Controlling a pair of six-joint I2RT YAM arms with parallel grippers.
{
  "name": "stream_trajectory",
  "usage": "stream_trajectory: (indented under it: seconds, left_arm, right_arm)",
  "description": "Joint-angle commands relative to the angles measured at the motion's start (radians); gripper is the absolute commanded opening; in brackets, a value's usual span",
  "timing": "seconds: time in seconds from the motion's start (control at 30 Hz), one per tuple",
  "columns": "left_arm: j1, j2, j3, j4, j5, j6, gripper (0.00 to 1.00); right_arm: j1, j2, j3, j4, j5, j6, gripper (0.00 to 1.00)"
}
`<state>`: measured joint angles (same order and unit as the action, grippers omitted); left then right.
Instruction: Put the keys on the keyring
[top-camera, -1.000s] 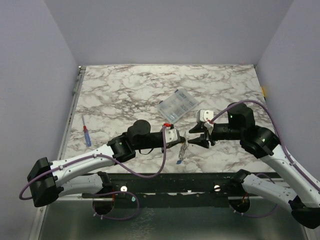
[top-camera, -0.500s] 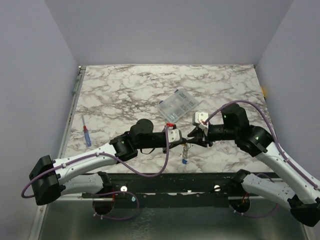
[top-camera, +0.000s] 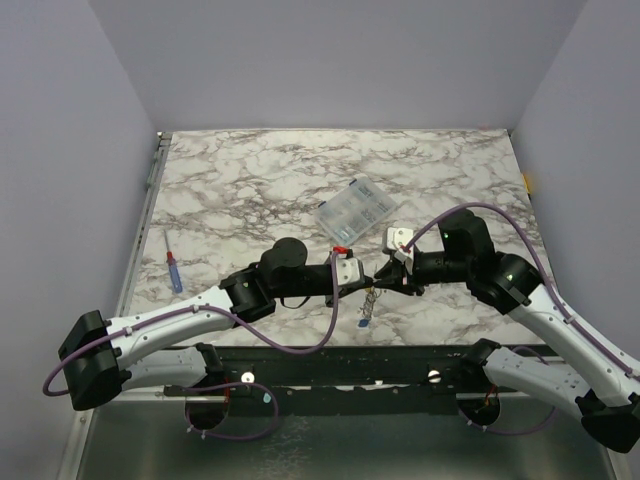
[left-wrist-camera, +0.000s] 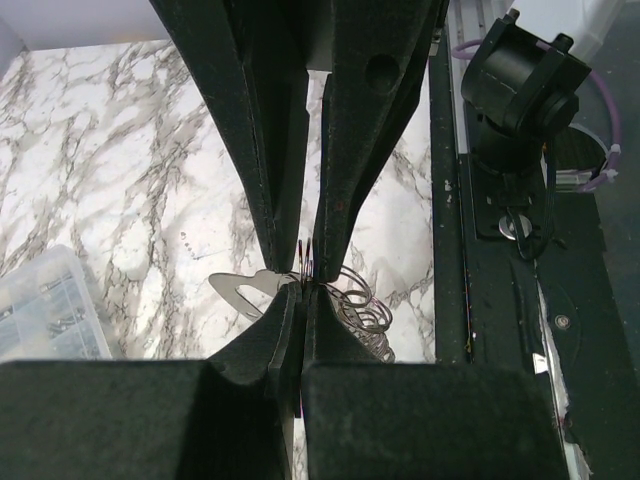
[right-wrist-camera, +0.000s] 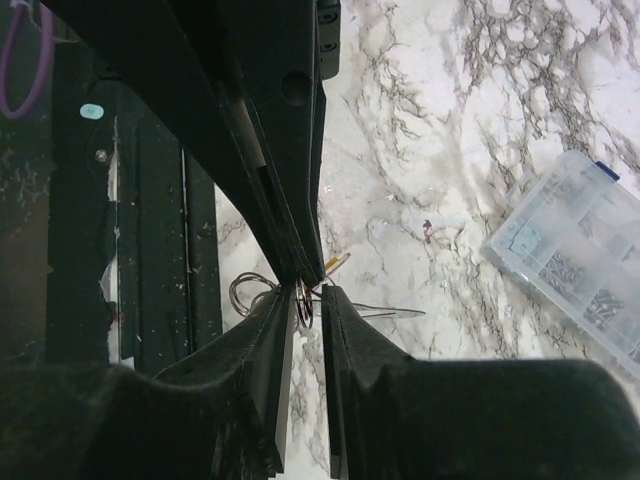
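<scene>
My left gripper (top-camera: 365, 285) is shut on the keyring (top-camera: 371, 298), a silvery coil of wire loops that hangs below it with a blue key (top-camera: 363, 322) at its lower end. In the left wrist view my gripper (left-wrist-camera: 303, 292) pinches the ring (left-wrist-camera: 360, 305), and a flat silvery key blade (left-wrist-camera: 235, 291) sticks out to the left. My right gripper (top-camera: 384, 281) meets the left one tip to tip. In the right wrist view it (right-wrist-camera: 307, 300) is slightly open, with a ring loop (right-wrist-camera: 303, 308) between its fingers. A yellow key head (right-wrist-camera: 336, 263) shows just behind.
A clear plastic compartment box (top-camera: 357, 207) lies behind the grippers; it also shows in the right wrist view (right-wrist-camera: 580, 250) and the left wrist view (left-wrist-camera: 45, 310). A blue-handled screwdriver (top-camera: 174, 271) lies at the left. The table's black front rail (top-camera: 350, 365) runs just below the grippers.
My right gripper has moved down until its tips are around the ring held by my left gripper. My left gripper has shifted slightly right, and the ring and keys still hang from it.
</scene>
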<state>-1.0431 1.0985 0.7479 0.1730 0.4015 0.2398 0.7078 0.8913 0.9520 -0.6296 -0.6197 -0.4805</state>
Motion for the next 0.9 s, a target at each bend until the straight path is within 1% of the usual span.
stream_trajectory:
  seconds: [0.0,0.07,0.13,0.23,0.37,0.53,0.77,0.87]
  left_arm:
    - [-0.008,0.007,0.035,0.006,0.034,-0.012,0.00]
    - [-0.008,0.009,0.037,0.007,0.035,-0.012,0.00]
    - [-0.008,0.011,0.037,0.006,0.034,-0.011,0.00]
    - [-0.010,0.010,0.038,0.007,0.033,-0.012,0.00]
    - [-0.009,0.011,0.038,0.007,0.031,-0.012,0.00]
    - [-0.010,0.003,0.033,0.005,0.022,-0.012,0.00]
    - [-0.009,0.002,0.043,0.007,0.019,-0.017,0.00]
    - [-0.009,-0.004,0.046,0.007,0.024,-0.021,0.00]
  right_arm:
    - [0.007,-0.007,0.001,0.021,0.006,0.002,0.28]
    - [0.007,-0.008,0.001,0.022,0.008,0.005,0.31]
    - [0.006,-0.008,-0.001,0.024,0.009,0.006,0.31]
    - [0.006,-0.010,-0.008,0.027,0.010,0.009,0.24]
    - [0.006,-0.012,-0.014,0.027,0.008,0.011,0.09]
    - [0.007,-0.029,-0.038,0.027,0.007,0.011,0.02]
    - [0.007,-0.040,-0.045,0.036,-0.034,0.012,0.01]
    - [0.006,-0.042,-0.044,0.037,-0.028,0.015,0.01]
